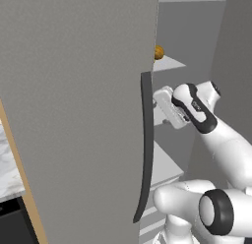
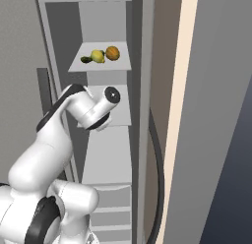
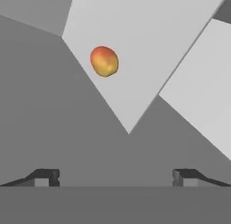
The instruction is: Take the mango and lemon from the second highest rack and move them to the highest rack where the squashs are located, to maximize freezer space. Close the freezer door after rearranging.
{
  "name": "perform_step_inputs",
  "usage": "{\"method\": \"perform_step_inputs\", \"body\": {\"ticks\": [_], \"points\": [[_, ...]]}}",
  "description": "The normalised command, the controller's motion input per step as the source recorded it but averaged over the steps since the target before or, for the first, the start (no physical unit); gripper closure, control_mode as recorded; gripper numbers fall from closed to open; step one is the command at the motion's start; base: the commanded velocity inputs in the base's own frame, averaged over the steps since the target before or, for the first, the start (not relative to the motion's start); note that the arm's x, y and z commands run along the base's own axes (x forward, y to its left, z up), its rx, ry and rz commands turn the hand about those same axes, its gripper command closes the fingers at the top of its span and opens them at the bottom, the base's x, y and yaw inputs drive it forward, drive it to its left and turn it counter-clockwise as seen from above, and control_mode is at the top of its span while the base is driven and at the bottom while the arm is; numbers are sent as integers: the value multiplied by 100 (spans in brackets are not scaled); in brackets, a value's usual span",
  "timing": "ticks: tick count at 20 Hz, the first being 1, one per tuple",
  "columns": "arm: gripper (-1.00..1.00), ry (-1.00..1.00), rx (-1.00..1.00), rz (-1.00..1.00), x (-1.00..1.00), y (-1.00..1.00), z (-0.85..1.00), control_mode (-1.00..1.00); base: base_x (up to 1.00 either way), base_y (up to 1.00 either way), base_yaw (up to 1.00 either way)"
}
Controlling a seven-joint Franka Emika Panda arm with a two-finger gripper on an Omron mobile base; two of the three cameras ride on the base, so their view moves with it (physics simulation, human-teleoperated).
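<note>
Grey matte, the freezer door (image 1: 78, 115) stands swung open with 1 long dark curved handle (image 1: 145, 149) down its edge. Inside the cabinet, the right base view shows the highest rack (image 2: 101, 65) carrying 3 items in a row: 1 small dark piece at the left, 1 yellow-green lemon (image 2: 97, 56) in the middle, and 1 duller orange-brown ball, the squash (image 2: 112, 53), at the right. In the hand view, 1 orange mango (image 3: 104, 61) lies alone on a pale shelf, the second highest rack (image 3: 144, 47), well ahead of the gripper (image 3: 115, 178). Its 2 dark fingertips (image 3: 45, 177) stand wide apart with nothing between them.
</note>
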Motion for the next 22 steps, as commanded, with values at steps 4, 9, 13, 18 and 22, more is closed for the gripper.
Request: {"method": "perform_step_inputs", "body": {"ticks": [4, 9, 13, 18, 22], "points": [[-100, 17, 0, 0, 24, 1, -13, -100, 0, 0, 0], [-100, 18, 4, 0, 47, 12, -4, -100, 0, 0, 0], [-100, 10, 6, 0, 40, 5, -2, -100, 0, 0, 0], [-100, 7, 5, 0, 36, 2, -9, -100, 0, 0, 0], [-100, 3, 0, 0, 24, 13, -27, -100, 0, 0, 0]]}}
